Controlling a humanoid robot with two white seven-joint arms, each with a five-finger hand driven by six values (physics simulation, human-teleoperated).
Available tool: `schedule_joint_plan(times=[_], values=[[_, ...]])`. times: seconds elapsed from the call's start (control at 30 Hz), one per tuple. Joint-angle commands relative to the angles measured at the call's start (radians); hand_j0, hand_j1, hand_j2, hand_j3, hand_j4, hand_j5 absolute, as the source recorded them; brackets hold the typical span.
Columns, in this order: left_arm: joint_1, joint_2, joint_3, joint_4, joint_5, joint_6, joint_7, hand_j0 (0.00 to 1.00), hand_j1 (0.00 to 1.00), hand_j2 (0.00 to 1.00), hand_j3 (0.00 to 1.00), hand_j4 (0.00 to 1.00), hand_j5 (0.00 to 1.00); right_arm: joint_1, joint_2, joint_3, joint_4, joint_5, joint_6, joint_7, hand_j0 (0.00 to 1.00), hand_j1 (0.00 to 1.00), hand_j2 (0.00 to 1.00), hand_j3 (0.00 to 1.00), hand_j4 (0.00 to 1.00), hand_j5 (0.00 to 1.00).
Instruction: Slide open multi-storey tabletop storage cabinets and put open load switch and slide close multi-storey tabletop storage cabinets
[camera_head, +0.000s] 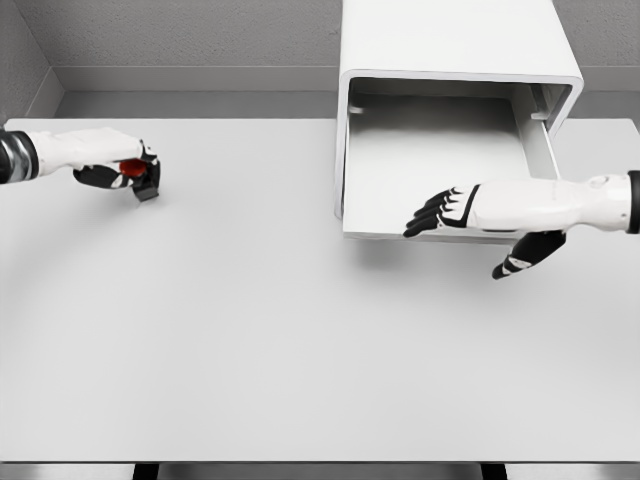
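The white storage cabinet (455, 40) stands at the back right of the table, and its drawer (440, 150) is slid out toward me with nothing visible inside. My right hand (440, 212) is at the drawer's front edge, fingers spread, thumb hanging below; it holds nothing. At the far left my left hand (125, 172) is curled around the load switch (140, 175), a small black block with a red part, held just above the tabletop.
The white table (250, 330) spans the whole view, with its front edge near the bottom. A grey wall runs behind the cabinet.
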Motion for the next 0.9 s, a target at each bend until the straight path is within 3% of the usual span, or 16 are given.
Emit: schedule_joint_plan(times=[0.0,0.17,0.37,0.5,0.6,0.73,0.87], values=[[0.000,0.020,0.005,-0.058,0.018,0.002,0.000,0.42,0.42,0.42,0.42,0.42,0.42,0.002,-0.003,0.000,0.001,-0.016,0.003,0.000,1.00,1.00,1.00,1.00,1.00,1.00],[0.003,0.100,-0.002,-0.239,0.133,0.002,-0.002,0.42,0.42,0.42,0.42,0.42,0.42,0.002,-0.003,0.017,-0.002,-0.005,0.003,0.000,1.00,1.00,1.00,1.00,1.00,1.00],[0.008,0.166,0.007,-0.421,0.196,0.002,-0.003,0.42,0.42,0.42,0.42,0.42,0.42,0.002,-0.003,0.020,-0.002,-0.005,0.006,0.000,1.00,1.00,1.00,1.00,1.00,1.00],[0.008,0.187,0.009,-0.518,0.240,0.002,-0.003,0.42,0.42,0.42,0.42,0.42,0.42,-0.001,-0.003,0.020,-0.002,-0.016,0.104,0.000,1.00,1.00,1.00,1.00,1.00,1.00],[0.008,0.200,0.010,-0.572,0.261,0.002,-0.003,0.42,0.42,0.42,0.42,0.42,0.42,-0.001,0.003,0.020,-0.002,-0.017,0.202,0.000,1.00,1.00,1.00,1.00,1.00,1.00],[0.008,0.200,0.013,-0.647,0.266,0.002,0.001,0.42,0.42,0.42,0.42,0.42,0.42,-0.001,0.004,0.023,-0.007,-0.011,0.209,0.000,1.00,1.00,1.00,1.00,1.00,1.00],[0.006,0.192,0.030,-0.671,0.274,0.002,0.003,0.43,0.43,0.43,0.43,0.43,0.43,-0.001,0.001,0.025,-0.019,-0.007,0.186,0.000,1.00,1.00,1.00,1.00,1.00,1.00]])
